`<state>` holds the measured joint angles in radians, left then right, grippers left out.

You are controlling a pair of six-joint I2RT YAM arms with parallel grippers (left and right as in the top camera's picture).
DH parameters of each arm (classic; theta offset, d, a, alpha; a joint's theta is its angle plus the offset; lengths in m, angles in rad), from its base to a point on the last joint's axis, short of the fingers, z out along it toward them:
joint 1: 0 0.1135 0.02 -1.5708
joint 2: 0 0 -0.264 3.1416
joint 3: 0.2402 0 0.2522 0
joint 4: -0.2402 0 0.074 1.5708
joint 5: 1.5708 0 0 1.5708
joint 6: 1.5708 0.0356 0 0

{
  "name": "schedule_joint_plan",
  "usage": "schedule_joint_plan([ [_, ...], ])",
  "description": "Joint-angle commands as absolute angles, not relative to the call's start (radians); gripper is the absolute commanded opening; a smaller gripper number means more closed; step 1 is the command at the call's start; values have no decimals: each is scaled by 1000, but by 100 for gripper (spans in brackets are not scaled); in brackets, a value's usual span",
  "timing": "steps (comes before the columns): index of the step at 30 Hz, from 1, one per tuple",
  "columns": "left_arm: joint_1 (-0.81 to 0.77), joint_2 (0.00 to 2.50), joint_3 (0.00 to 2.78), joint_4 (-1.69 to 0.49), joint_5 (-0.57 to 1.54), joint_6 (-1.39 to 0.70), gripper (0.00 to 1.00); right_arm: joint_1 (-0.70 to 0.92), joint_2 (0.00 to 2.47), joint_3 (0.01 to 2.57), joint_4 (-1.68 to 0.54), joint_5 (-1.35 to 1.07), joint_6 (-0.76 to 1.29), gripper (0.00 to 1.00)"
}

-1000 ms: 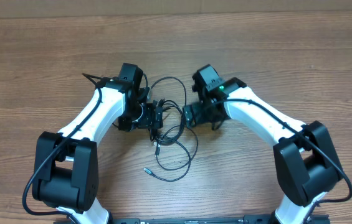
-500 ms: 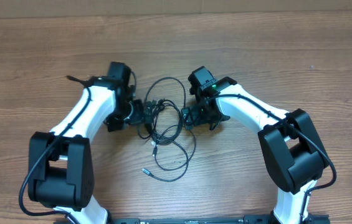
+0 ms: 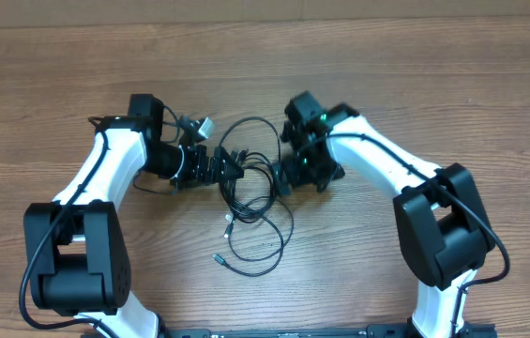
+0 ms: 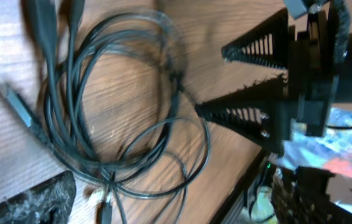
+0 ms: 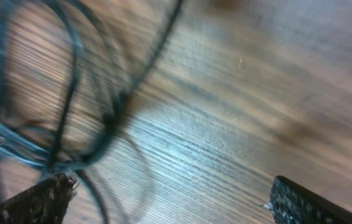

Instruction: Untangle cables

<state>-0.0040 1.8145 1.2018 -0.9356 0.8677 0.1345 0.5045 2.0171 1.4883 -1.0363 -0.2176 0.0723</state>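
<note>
Overhead, you see the left gripper (image 3: 230, 169) and right gripper (image 3: 280, 177) flanking the cables (image 3: 253, 202) (one tangled heap) on the table (image 3: 415, 84), both spread, pinching nothing. Left wrist: the right's fingers (image 4: 263, 46) gape beside the loops. Right wrist: jaws wide, cables blurred ahead.

The left arm (image 3: 114, 160) has swung away from the cables (image 3: 244, 212). Its wrist, which stood just beside their top loop, now sits well to the left of them. Its fingers (image 4: 32, 198), earlier over the left part of the tangle, are still there. The right arm (image 3: 377, 160) has drawn its elbow in towards the cables, and its wrist is slightly nearer the top loop. The lowest loop has crept a little leftward.
</note>
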Motion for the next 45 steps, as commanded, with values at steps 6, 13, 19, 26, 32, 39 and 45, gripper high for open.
schedule_joint_plan([
  [6, 75, 1828, 1197, -869, 565, -83, 94, 508, 2019, 1581, -1071, -184, 52, 100],
  [13, -25, 1828, 1197, -846, 436, -168, 95, 521, 2022, 1486, -1021, -18, 183, 100],
  [19, -123, 1828, 1197, -844, 326, -208, 97, 522, 2022, 1402, -952, -97, 159, 100],
  [26, -203, 1831, 1197, -813, 202, -264, 98, 522, 2022, 1386, -924, -236, 65, 100],
  [32, -210, 1875, 1197, -801, 202, -266, 99, 523, 2022, 1380, -910, -218, 66, 100],
  [39, -210, 1942, 1197, -775, 208, -266, 100, 524, 2022, 1311, -827, -136, 108, 100],
  [45, -210, 1966, 1197, -773, 171, -254, 100, 527, 2022, 1224, -733, -35, 191, 100],
])
